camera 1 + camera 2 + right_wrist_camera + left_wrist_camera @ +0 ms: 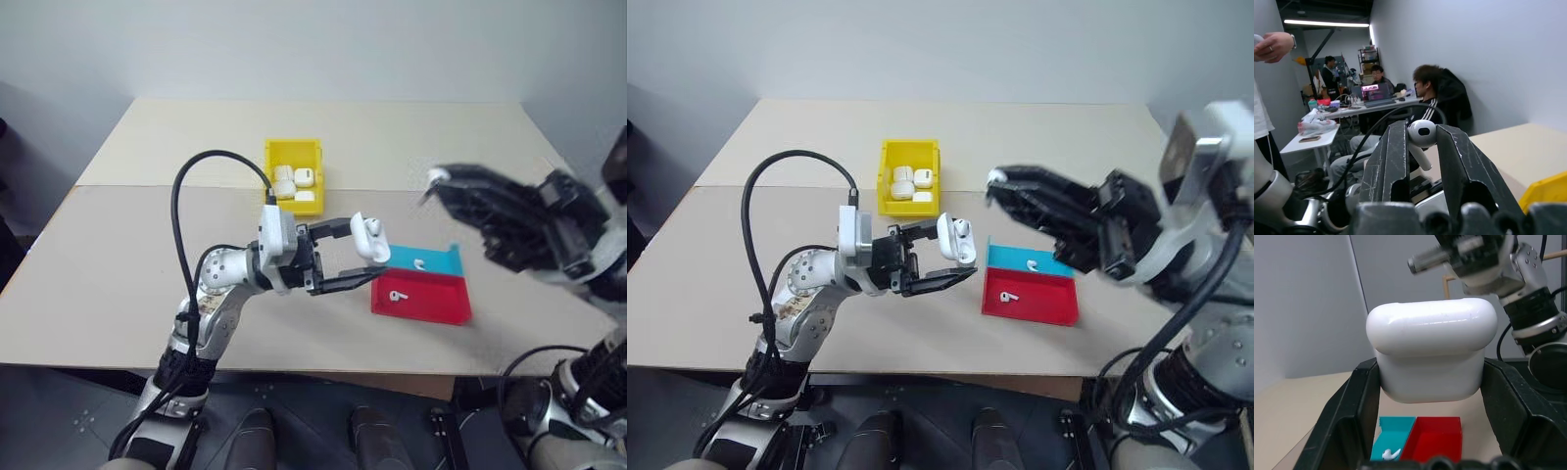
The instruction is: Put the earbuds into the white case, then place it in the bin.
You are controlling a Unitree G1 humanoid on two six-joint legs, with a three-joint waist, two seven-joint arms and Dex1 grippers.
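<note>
While right tool pinches earbud, people at desks behind

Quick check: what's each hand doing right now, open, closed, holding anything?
Left hand: closed on the white case, lid open.
Right hand: closed on an earbud, held up above the table.
</note>
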